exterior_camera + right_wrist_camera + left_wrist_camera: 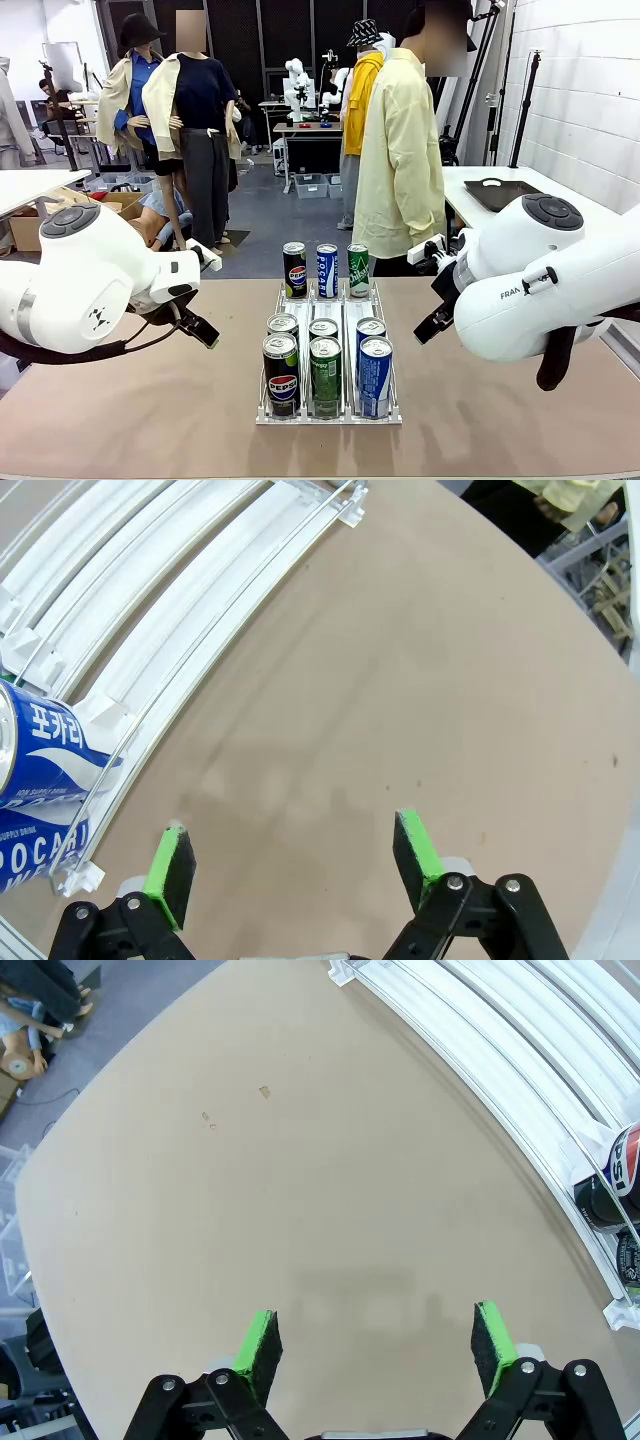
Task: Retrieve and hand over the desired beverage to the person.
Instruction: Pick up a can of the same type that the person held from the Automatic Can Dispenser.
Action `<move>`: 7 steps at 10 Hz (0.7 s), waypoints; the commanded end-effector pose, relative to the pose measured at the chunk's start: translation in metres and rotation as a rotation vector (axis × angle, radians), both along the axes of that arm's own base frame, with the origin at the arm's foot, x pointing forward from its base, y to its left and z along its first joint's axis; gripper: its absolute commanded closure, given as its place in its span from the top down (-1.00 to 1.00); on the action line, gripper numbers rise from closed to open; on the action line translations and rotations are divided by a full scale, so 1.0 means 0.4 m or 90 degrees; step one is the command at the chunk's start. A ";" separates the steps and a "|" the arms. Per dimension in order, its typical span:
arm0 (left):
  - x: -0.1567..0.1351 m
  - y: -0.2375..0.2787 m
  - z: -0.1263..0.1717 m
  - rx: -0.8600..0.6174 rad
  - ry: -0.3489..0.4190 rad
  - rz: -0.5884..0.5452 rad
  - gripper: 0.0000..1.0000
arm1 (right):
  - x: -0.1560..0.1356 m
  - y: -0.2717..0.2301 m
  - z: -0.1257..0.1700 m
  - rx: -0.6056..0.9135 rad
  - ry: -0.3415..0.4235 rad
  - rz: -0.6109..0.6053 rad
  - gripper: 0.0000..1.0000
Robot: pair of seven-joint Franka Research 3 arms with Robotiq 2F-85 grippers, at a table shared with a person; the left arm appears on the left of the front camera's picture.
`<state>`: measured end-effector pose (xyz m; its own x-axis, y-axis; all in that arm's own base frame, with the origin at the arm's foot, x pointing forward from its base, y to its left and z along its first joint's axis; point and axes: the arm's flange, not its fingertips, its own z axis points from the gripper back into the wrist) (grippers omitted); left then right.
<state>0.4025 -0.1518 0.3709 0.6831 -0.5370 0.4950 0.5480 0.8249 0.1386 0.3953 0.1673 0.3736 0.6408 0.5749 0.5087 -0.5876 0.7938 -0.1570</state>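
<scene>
Hovering over the bench [300, 1210], both grippers had their fingers spread wide, gripping nothing. Pepsi can [618, 1168] sat in the rack [500, 1060] right of the left gripper [375, 1345]; Pocari cans [40, 755] left of the right gripper [295, 865]. Person [400, 150] stood past the rack.

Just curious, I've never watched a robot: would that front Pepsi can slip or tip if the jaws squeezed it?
The front Pepsi can looks glossy and smooth, so it may slip a little. It stands tall and narrow in the white rack, whose rails probably steady it; laid down, it would likely roll.
</scene>
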 end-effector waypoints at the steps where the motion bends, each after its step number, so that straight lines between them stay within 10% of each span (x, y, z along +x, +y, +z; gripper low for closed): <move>1: 0.001 0.002 0.001 -0.001 0.000 0.001 1.00 | 0.000 0.000 0.000 0.000 0.000 0.000 1.00; 7: 0.025 0.051 0.117 -0.032 0.041 -0.003 1.00 | 0.016 -0.055 0.094 0.025 0.036 -0.006 1.00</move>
<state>0.4062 -0.1498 0.3928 0.7044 -0.5245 0.4782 0.5520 0.8284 0.0954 0.3987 0.1586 0.3880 0.6635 0.5569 0.4996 -0.5734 0.8075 -0.1386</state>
